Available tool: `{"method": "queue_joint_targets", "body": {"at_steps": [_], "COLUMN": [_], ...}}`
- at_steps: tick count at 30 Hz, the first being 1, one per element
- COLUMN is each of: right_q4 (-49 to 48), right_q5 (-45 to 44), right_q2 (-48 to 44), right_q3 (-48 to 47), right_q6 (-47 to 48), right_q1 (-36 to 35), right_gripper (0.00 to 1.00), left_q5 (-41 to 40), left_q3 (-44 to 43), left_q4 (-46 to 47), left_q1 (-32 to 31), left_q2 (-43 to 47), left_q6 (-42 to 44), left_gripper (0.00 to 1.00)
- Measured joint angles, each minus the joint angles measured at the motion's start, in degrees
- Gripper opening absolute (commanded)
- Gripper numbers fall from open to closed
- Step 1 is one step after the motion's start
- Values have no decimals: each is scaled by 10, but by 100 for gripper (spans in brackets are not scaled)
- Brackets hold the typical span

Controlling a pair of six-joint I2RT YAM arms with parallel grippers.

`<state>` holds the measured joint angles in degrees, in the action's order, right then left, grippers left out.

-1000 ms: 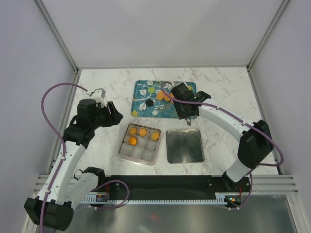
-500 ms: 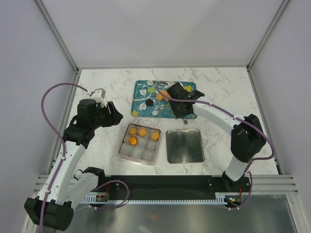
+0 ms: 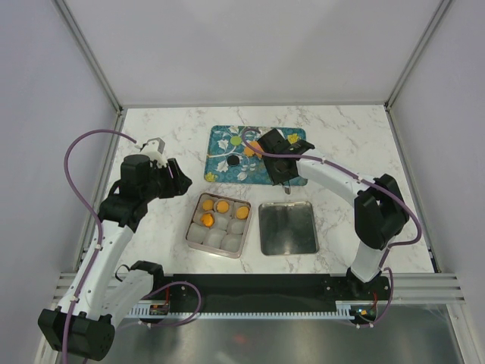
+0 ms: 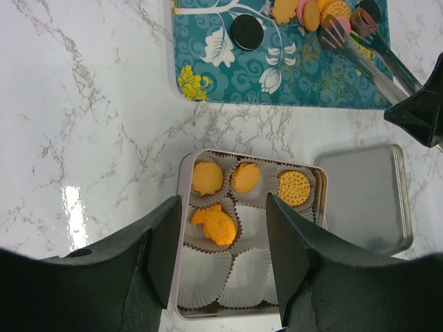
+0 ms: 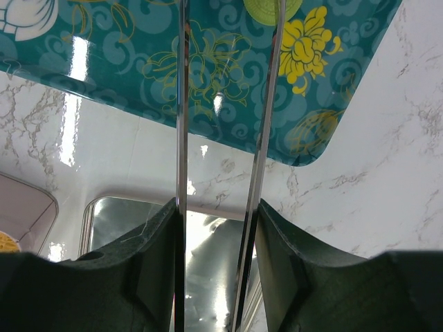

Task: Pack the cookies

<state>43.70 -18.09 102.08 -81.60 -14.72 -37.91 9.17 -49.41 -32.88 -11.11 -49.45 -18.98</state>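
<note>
White marble tabletop (image 3: 167, 129) inside a white-walled enclosure carries every item in the top external view. A teal rectangular tray with printed flowers (image 3: 220, 173) lies at the far centre. Loose cookies (image 3: 233, 161), 1 black and several orange, rest on it. On the near side of the tray, a pink square tin lined with white paper cups (image 3: 189, 226) holds 4 orange cookies. A silver square metal lid (image 3: 288, 227) lies just beside the tin, on its right. The left gripper (image 3: 178, 180) hangs left of the tin. The right gripper (image 3: 285, 176) sits over the tray's near right edge.

Left wrist view: the left gripper's fingers (image 4: 163, 235) stand wide apart above the tin, with nothing held. 3 round orange cookies fill the far row of cups, and 1 fish-shaped orange cookie sits in the middle row's left cup. The pink-tipped metal tongs (image 4: 374, 52) reach the orange and pink cookies around the tray's middle, tips apart.

Right wrist view: the right gripper's fingers (image 5: 152, 249) clamp narrowly on the 2 tong blades, above the tray corner and the lid.
</note>
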Motion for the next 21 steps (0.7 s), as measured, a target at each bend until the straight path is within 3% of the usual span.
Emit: {"method": "queue_joint_targets", "body": {"at_steps": [21], "right_q4": [11], "right_q5": [13], "right_q2": [-14], "right_q3": [-2], "right_q6": [0], "right_q1": [0], "right_gripper": [39], "left_q5": [0], "left_q3": [0], "left_q4": [0], "left_q1": [0], "left_q2": [0], "left_q6": [0], "left_gripper": [60]}}
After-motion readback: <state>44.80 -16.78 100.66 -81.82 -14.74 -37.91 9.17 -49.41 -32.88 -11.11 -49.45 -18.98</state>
